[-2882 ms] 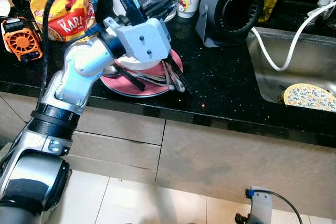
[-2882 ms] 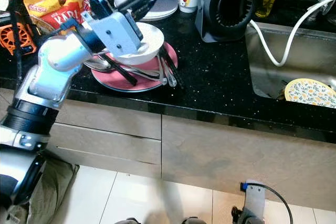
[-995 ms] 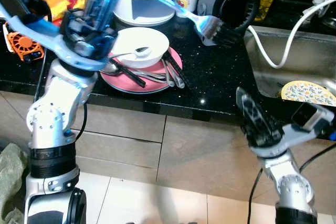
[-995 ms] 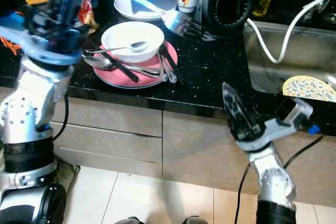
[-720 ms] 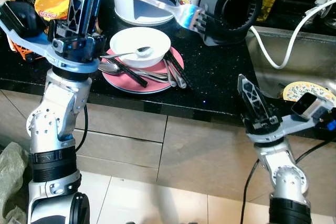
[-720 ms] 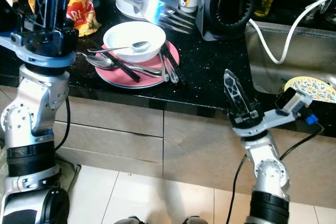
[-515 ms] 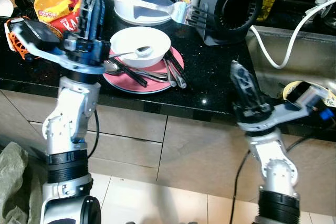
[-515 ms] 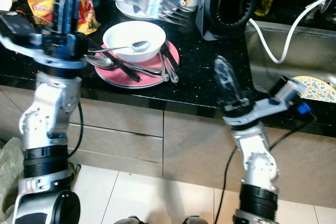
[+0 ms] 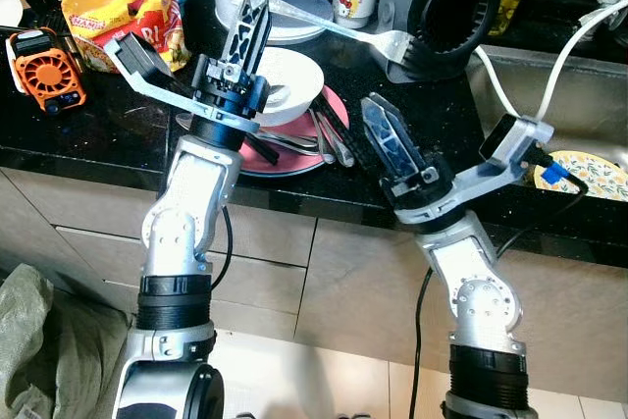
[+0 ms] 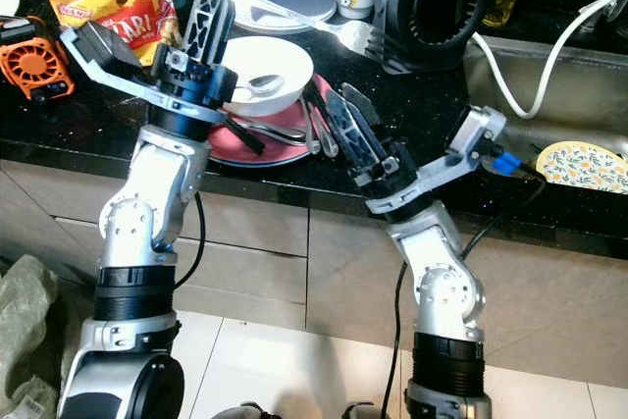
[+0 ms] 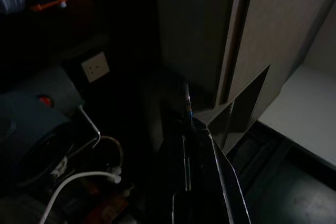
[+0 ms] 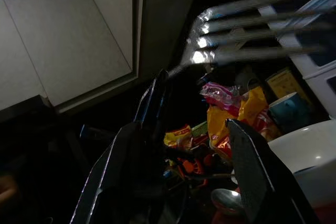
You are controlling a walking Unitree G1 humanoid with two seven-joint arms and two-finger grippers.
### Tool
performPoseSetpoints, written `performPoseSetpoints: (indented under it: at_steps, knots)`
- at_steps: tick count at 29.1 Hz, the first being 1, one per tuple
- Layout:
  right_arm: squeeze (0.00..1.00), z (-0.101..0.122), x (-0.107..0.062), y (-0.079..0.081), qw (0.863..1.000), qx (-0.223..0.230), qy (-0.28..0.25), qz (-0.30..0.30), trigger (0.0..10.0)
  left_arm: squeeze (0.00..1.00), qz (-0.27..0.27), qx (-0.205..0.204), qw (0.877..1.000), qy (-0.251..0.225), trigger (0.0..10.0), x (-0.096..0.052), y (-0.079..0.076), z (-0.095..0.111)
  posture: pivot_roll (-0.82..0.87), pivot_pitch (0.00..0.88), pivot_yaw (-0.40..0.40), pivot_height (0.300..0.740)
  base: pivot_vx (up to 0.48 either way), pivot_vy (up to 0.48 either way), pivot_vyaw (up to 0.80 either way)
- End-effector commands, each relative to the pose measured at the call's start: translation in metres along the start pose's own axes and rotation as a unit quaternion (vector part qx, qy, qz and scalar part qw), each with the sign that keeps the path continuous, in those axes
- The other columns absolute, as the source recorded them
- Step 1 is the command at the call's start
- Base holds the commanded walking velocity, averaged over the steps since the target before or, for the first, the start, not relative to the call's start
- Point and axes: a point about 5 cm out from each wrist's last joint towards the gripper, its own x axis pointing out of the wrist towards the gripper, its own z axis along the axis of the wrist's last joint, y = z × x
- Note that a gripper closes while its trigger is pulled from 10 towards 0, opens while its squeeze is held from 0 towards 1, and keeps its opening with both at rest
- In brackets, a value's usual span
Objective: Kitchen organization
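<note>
Black speckled stone countertop (image 9: pixel 412 134) forms the work surface, with pale drawer fronts below its front edge.

The left gripper (image 9: pixel 247 22) is raised above the counter, fingers pressed together on the handle of a large silver metal fork (image 9: pixel 388 42). The fork projects sideways toward the robot's right, tines ending just in front of a round black fan housing (image 9: pixel 446 2). Holding it by the handle end keeps the tines free, probably for a transfer.

The right gripper (image 10: pixel 345 125) points up near the counter's front edge with its fingers spread and nothing between them. In the right wrist view the fork tines appear beyond the open fingers (image 12: pixel 247 166), though the gap between them is hard to judge.

Beneath the left gripper, a white ceramic bowl (image 10: pixel 267 64) holding a spoon rests on a pink round plate (image 9: pixel 294 149) with further cutlery laid along the plate's side.

Open counter lies between plate and steel sink (image 9: pixel 549 105). A white cable (image 9: pixel 545 76) drapes into the sink, where a yellow floral dish (image 9: pixel 589 176) lies.
</note>
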Motion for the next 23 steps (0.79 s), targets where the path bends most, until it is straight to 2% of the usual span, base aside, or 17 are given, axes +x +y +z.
performPoseSetpoints:
  at_steps: [1,6,7,17,18,21,22,23]
  knots:
    - [0.00,0.002,0.001,0.001,1.000,-0.006,-0.003,-0.007,10.0,0.00,0.001,-0.003,1.000,0.002,10.0,-0.002,0.001,-0.007,-0.04,0.124,0.002,0.740,0.000,0.000,0.00]
    - [0.00,0.006,0.009,-0.001,0.999,-0.008,-0.023,-0.028,10.0,0.00,0.019,0.007,1.000,0.010,10.0,-0.008,0.007,-0.012,-0.04,0.127,0.000,0.740,0.000,0.000,0.00]
    - [0.00,0.008,0.013,-0.004,0.998,-0.009,-0.034,-0.047,10.0,0.00,0.027,0.014,0.999,0.017,10.0,-0.012,0.011,-0.016,-0.04,0.128,-0.001,0.740,0.000,0.000,0.00]
    - [0.00,0.017,0.015,-0.016,0.991,-0.012,-0.065,-0.114,10.0,0.00,0.032,0.019,0.999,0.022,10.0,-0.015,0.014,-0.020,-0.05,0.132,-0.009,0.740,0.000,0.000,0.00]
    - [0.00,0.018,0.014,-0.017,0.991,-0.006,-0.069,-0.116,4.1,0.00,0.032,0.024,0.999,0.023,10.0,-0.016,0.015,-0.020,-0.05,0.132,-0.009,0.740,0.000,0.000,0.00]
    - [0.00,0.018,0.014,-0.017,0.991,-0.003,-0.072,-0.117,4.1,0.00,0.031,0.028,0.999,0.024,10.0,-0.016,0.015,-0.019,-0.05,0.132,-0.009,0.740,0.000,0.000,0.00]
    - [0.00,0.018,0.014,-0.017,0.990,0.000,-0.073,-0.117,0.0,0.00,0.032,0.030,0.999,0.022,10.0,-0.017,0.016,-0.019,-0.05,0.129,-0.011,0.740,0.000,0.000,0.00]
    - [0.00,0.019,0.015,-0.016,0.990,0.003,-0.074,-0.117,0.0,0.00,0.032,0.035,0.999,0.022,10.0,-0.017,0.016,-0.018,-0.05,0.129,-0.011,0.740,0.000,0.000,0.00]
